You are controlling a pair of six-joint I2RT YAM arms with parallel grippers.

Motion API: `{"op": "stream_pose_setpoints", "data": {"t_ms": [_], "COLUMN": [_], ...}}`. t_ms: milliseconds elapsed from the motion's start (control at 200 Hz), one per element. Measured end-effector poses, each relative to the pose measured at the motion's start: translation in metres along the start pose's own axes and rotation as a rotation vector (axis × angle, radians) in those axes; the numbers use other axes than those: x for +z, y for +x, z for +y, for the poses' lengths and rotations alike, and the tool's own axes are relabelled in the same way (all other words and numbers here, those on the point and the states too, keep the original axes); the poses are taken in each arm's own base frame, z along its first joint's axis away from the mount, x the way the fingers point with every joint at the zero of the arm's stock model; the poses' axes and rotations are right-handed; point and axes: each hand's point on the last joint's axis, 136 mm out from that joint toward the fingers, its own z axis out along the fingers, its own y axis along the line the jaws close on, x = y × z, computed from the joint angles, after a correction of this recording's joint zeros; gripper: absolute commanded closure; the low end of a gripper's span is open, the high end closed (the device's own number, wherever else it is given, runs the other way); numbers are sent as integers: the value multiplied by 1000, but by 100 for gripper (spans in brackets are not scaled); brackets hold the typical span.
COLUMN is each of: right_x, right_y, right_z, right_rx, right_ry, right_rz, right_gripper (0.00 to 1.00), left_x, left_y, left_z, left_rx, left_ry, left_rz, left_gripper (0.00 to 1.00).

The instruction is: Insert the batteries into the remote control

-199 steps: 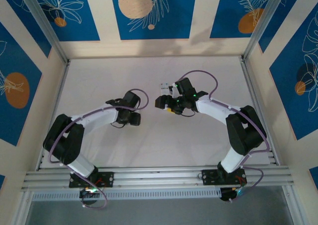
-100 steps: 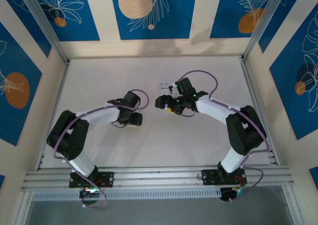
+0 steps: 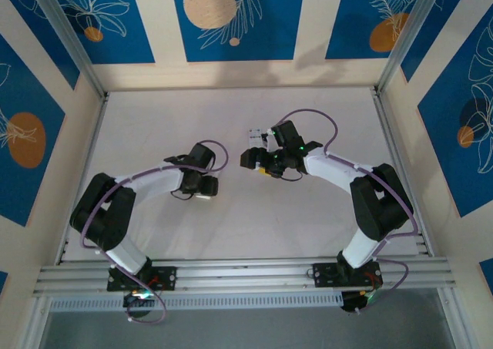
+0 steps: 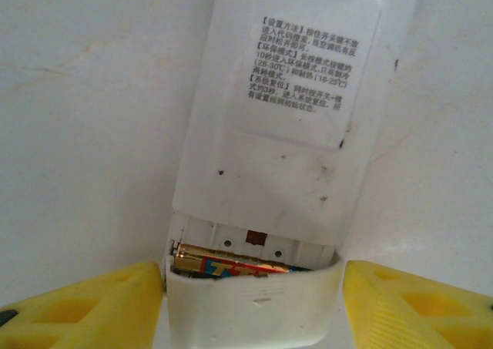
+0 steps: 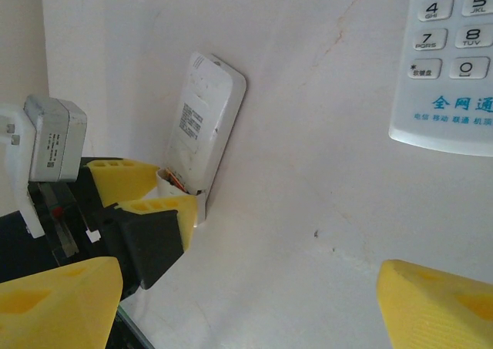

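A white remote [image 4: 269, 133] is seen lying back-up on the table [image 3: 308, 218], left of the table's middle, under the left arm's wrist. A label [image 4: 312, 64] of small printed text is carried on its back. At the end nearest the left fingers [image 4: 85, 303] its compartment [image 4: 246, 245] is uncovered. One battery [image 4: 231, 266] is seated in it, laid across the remote's width, with its gold end turned to the left of the left wrist view. Only part of the battery is shown; the rest is hidden by the remote's white end piece. The left fingers are set one on each side of that end, close against it. Whether the end is pressed or merely flanked cannot be told.

The right fingers [image 5: 54, 303] are spread wide with nothing between them. They are held above bare table right of the middle and are pointed toward the left arm. A keypad remote [image 5: 451, 64] is laid face-up just beyond them, toward the far edge, apart from the first remote. The two pairs of fingers are separated by a stretch of bare table.
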Motion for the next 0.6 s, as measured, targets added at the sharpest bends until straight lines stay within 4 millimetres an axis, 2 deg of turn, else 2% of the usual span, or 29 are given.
{"op": "stream_pose_setpoints", "data": {"t_ms": [460,600], "right_x": [0,-1], "right_y": [0,-1], "right_z": [0,2], "right_rx": [2,0], "right_ry": [2,1], "right_rz": [3,0], "right_gripper": [14,14], "left_x": [1,-15], "left_y": [3,-4], "left_z": [4,1], "left_rx": [16,40], "left_ry": [-8,8], "left_rz": [10,-15], "left_gripper": [31,25]}}
